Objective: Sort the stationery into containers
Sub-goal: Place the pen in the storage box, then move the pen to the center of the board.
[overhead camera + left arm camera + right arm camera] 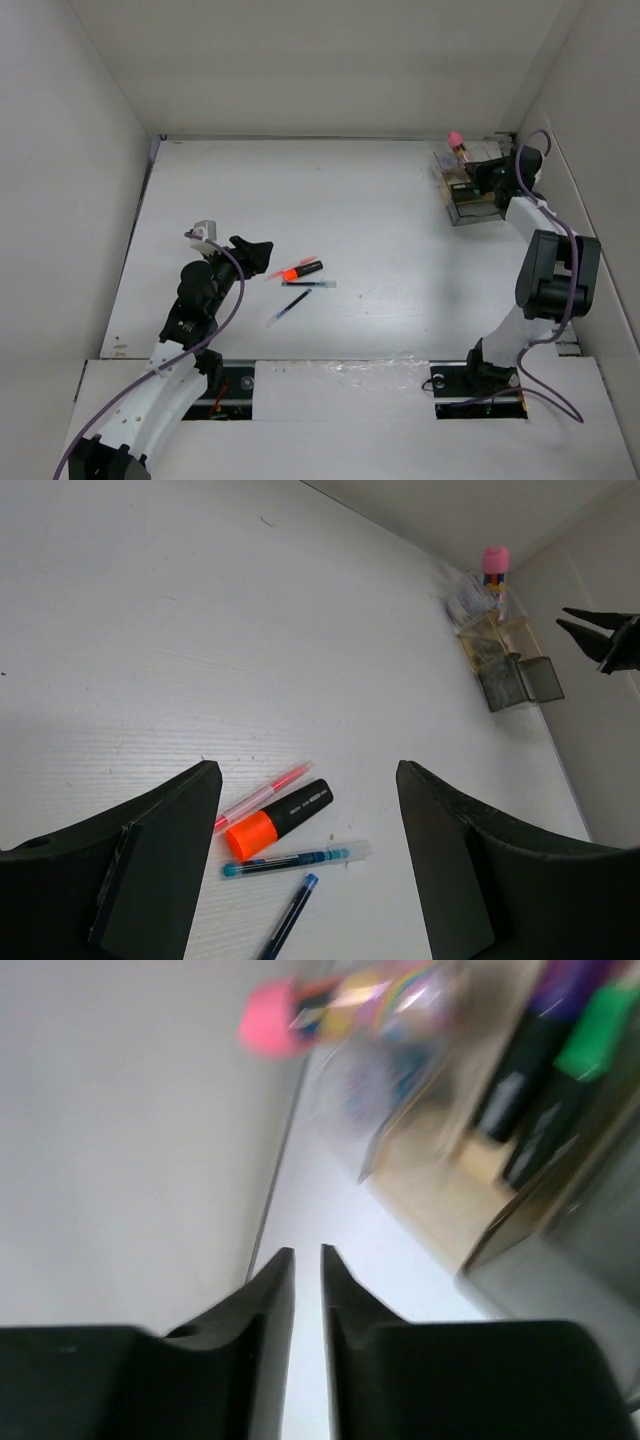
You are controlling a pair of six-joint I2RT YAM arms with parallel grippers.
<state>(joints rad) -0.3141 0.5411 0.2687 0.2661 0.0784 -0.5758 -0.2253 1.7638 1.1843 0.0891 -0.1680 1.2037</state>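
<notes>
An orange-ended black highlighter (300, 269) lies on the table with a thin pink pen (290, 262) touching it. A clear blue pen (310, 285) and a dark-blue pen (289, 306) lie just in front. My left gripper (255, 250) is open and empty, just left of them; its wrist view shows the highlighter (280, 817) and pens (295, 860) between its fingers (160, 860). The smoky organiser (470, 195) stands far right, the pink-topped tube in its back compartment. My right gripper (476, 176) is shut and empty beside the organiser (450, 1190), which holds green (600, 1030) and purple (560, 990) highlighters.
White walls enclose the table on the left, back and right; the organiser stands close to the right wall and back corner. The right arm's elbow (555, 270) rises along the right edge. A purple cable (225, 300) loops along the left arm.
</notes>
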